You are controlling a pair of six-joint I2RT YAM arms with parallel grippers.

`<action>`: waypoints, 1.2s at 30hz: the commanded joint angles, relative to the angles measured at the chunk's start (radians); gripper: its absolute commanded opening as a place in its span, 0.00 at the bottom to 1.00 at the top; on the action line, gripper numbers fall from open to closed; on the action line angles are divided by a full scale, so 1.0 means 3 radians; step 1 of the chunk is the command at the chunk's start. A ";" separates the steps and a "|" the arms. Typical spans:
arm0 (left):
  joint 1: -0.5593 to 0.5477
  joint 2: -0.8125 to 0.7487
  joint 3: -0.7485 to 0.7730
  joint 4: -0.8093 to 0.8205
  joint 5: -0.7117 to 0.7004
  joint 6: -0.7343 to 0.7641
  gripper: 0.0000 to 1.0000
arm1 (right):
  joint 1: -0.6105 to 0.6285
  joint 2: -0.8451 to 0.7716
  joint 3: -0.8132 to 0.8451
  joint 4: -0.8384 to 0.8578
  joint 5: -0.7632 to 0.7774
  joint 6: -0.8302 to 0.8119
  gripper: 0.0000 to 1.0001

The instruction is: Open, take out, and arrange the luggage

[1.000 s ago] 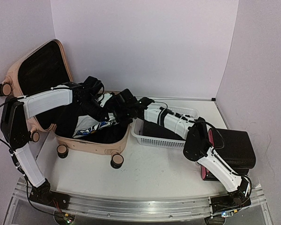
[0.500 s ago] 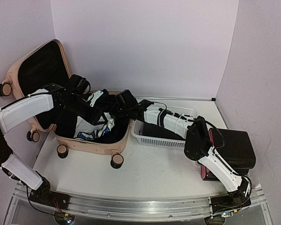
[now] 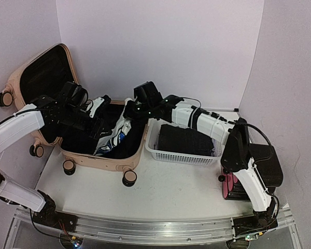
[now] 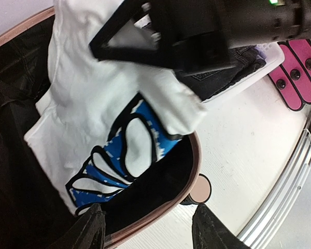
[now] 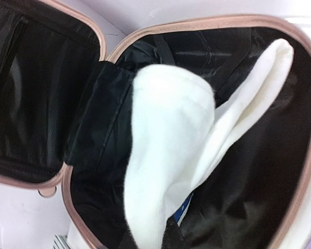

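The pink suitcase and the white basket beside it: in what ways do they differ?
The suitcase is pale pink, solid-walled, wheeled, with a raised lid; the basket is white, mesh-walled, lidless and smaller. The suitcase holds a white shirt; the basket holds dark folded cloth. Both stand on the table.

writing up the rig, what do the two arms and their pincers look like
Both the left arm and the right arm have white shell links joined by black joint housings, with thin black cables looping alongside. The left pincer has blunt black fingers. The right pincer is black too, with an angular open-frame shape. No markings are readable.
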 commanded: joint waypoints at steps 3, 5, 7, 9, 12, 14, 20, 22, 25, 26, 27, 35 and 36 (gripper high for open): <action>0.0001 -0.0092 0.0016 0.0034 -0.0037 -0.0055 0.58 | -0.0144 -0.0746 -0.0561 0.0019 0.0008 -0.0407 0.00; -0.0001 -0.0094 0.0016 0.0030 -0.0041 -0.0059 0.58 | -0.0211 -0.0946 -0.0820 0.0016 0.0058 -0.0431 0.00; 0.0000 -0.0094 0.0016 0.0029 -0.0038 -0.0064 0.58 | -0.0329 -0.1098 -0.1047 -0.0003 -0.0003 -0.0422 0.00; -0.0004 -0.0089 0.0021 0.0024 -0.0033 -0.0069 0.58 | -0.0432 -0.1258 -0.1283 -0.0005 -0.0075 -0.0453 0.00; 0.0001 -0.0084 0.0031 0.0019 -0.0028 -0.0079 0.58 | -0.0594 -0.1490 -0.1659 -0.0005 -0.0163 -0.0458 0.00; -0.0002 -0.0069 0.0041 0.0019 -0.0023 -0.0084 0.58 | -0.0691 -0.1640 -0.1876 -0.0005 -0.0177 -0.0470 0.00; -0.0005 -0.0018 0.0091 0.0015 -0.0002 -0.0094 0.57 | -0.0953 -0.2131 -0.2532 -0.0002 -0.0089 -0.0570 0.00; -0.0003 -0.0003 0.0100 0.0015 0.0001 -0.0100 0.57 | -0.1035 -0.2263 -0.2721 0.0016 -0.0053 -0.0608 0.00; -0.0003 0.0031 0.0120 0.0017 0.0026 -0.0110 0.56 | -0.1139 -0.2390 -0.2937 0.0098 -0.0022 -0.0694 0.00; -0.0003 0.0045 0.0134 0.0014 0.0036 -0.0115 0.56 | -0.1162 -0.2410 -0.2985 0.0124 -0.0015 -0.0722 0.00; -0.0003 0.0052 0.0147 0.0017 0.0042 -0.0116 0.56 | -0.1181 -0.2425 -0.3027 0.0163 0.0003 -0.0754 0.00; -0.0003 0.0010 0.0175 0.0007 0.0056 -0.0136 0.55 | -0.1269 -0.2452 -0.3399 0.0598 0.0162 -0.0873 0.00; -0.0005 0.0008 0.0170 0.0008 0.0056 -0.0139 0.55 | -0.1269 -0.2449 -0.3455 0.0672 0.0194 -0.0883 0.00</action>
